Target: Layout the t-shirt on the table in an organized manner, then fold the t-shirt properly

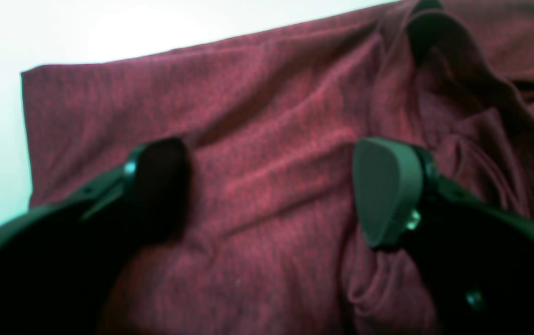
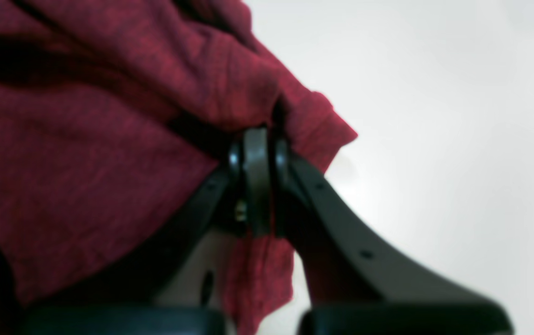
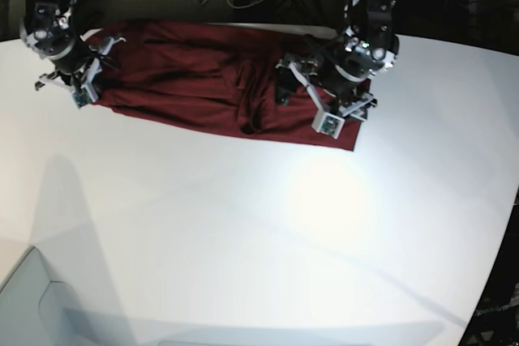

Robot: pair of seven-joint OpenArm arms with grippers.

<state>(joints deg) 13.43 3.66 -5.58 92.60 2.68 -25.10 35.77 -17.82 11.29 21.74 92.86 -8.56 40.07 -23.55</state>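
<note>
Right gripper (image 2: 257, 139) pinched the t-shirt (image 3: 203, 79) at one end, likely anchoring it on the table's (image 3: 259, 241) far side, while left gripper (image 1: 271, 190) hovered wide-jawed above the other end.

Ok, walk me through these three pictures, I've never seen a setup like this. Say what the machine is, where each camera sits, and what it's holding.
It is a robot with two arms at a white table. The base view looks down on the whole scene; the other two cameras ride on the wrists. A maroon t-shirt lies stretched along the far side, still wrinkled. The right gripper is shut on the t-shirt, pinching its edge. The left gripper hangs open above the cloth, holding nothing.
</note>
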